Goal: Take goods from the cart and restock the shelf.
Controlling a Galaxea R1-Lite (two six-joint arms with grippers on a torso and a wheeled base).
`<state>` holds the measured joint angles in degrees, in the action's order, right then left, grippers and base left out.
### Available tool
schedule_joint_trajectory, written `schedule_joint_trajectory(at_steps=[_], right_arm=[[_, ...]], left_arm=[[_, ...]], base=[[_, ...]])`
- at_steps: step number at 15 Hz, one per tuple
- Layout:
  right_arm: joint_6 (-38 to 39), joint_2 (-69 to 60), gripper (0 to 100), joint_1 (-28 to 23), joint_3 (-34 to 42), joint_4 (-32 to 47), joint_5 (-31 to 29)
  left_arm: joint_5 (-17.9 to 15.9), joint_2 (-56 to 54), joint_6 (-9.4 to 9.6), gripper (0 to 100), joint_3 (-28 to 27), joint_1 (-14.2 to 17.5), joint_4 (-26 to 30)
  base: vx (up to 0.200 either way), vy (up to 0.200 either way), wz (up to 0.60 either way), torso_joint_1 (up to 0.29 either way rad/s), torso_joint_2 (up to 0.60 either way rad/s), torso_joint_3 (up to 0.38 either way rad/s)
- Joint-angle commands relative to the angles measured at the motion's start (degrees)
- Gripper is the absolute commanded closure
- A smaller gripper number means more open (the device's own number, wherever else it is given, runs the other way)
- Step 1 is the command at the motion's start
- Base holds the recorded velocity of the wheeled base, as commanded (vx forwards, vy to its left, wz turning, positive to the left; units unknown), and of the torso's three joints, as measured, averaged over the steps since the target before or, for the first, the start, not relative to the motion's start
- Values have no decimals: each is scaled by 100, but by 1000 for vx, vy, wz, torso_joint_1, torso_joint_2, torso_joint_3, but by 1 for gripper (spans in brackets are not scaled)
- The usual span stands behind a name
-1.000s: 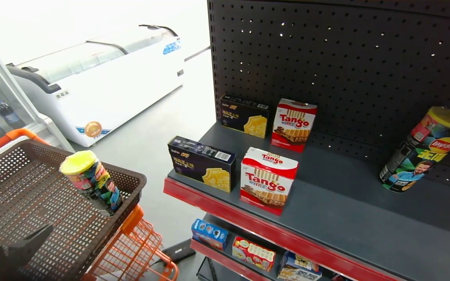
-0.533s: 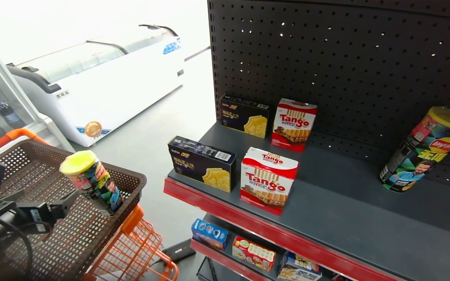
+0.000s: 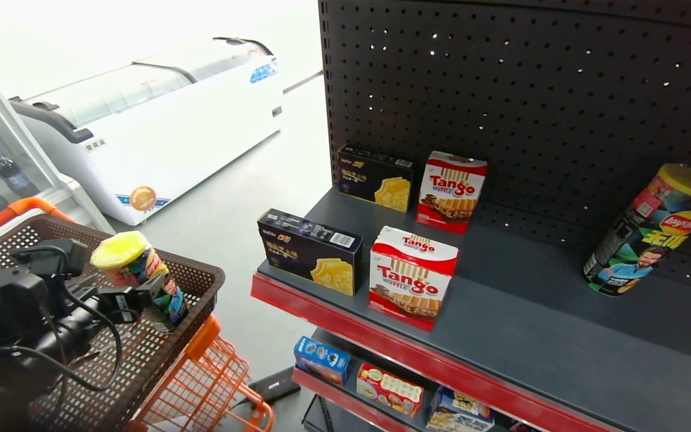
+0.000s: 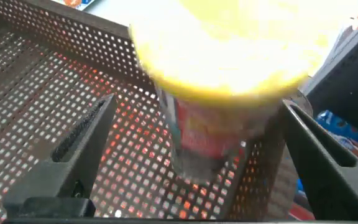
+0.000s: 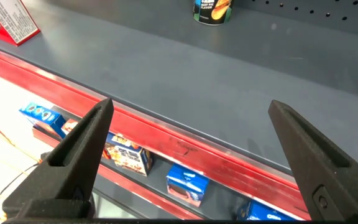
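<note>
A chip can with a yellow lid (image 3: pixel 121 249) stands upright in the brown perforated basket (image 3: pixel 204 277) of the orange cart. My left gripper (image 3: pixel 145 289) is open at the can's body. In the left wrist view the can (image 4: pixel 219 87) stands between the two fingers (image 4: pixel 79 155), with a gap on each side. My right gripper (image 5: pixel 191 107) is open and holds nothing; it hangs over the front of the grey shelf board (image 5: pixel 241 81). A second chip can (image 3: pixel 651 231) stands upright near the pegboard at the shelf's right.
Two dark biscuit boxes (image 3: pixel 309 251) and two red-and-white wafer boxes (image 3: pixel 411 276) stand on the shelf's left half. The board between them and the chip can is bare. A red shelf edge (image 3: pixel 393 351) runs along the front, with more goods on the lower shelf (image 3: pixel 387 390). A white freezer (image 3: pixel 159 132) stands behind.
My left arm has come in from the lower left and forward over the basket. Its open fingers now flank the chip can. The can and shelf goods have not moved.
</note>
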<state>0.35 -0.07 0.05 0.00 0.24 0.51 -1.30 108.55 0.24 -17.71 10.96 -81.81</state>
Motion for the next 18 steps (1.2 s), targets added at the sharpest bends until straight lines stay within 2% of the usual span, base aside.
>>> schedule_joint_trajectory(at_steps=[1, 4, 6, 7, 8, 15, 17, 18], right_arm=[[0, 7, 0, 4, 0, 2, 2], [0, 7, 0, 4, 0, 2, 2], [0, 7, 0, 4, 0, 2, 2], [0, 7, 0, 4, 0, 2, 2], [0, 7, 0, 4, 0, 2, 2], [0, 7, 0, 4, 0, 2, 2], [0, 7, 0, 4, 0, 2, 2], [0, 7, 0, 4, 0, 2, -7]], left_arm=[[7, 756, 2, 0, -364, -6, -133], [-1, 1134, 2, 0, -865, -6, -142], [7, 1248, 2, 0, -945, -6, -204], [7, 1248, 2, 100, -945, -6, -204], [-1, 1345, -7, 100, -997, -6, -388], [7, 1266, 11, 100, -1199, -112, -432], [-45, 615, 28, 100, -1261, -191, -300], [-72, 202, 28, 100, -1384, -270, 16]], base=[[0, 0, 0, 0, 0, 0], [0, 0, 0, 0, 0, 0], [0, 0, 0, 0, 0, 0], [0, 0, 0, 0, 0, 0], [0, 0, 0, 0, 0, 0], [0, 0, 0, 0, 0, 0], [0, 0, 0, 0, 0, 0], [0, 0, 0, 0, 0, 0]])
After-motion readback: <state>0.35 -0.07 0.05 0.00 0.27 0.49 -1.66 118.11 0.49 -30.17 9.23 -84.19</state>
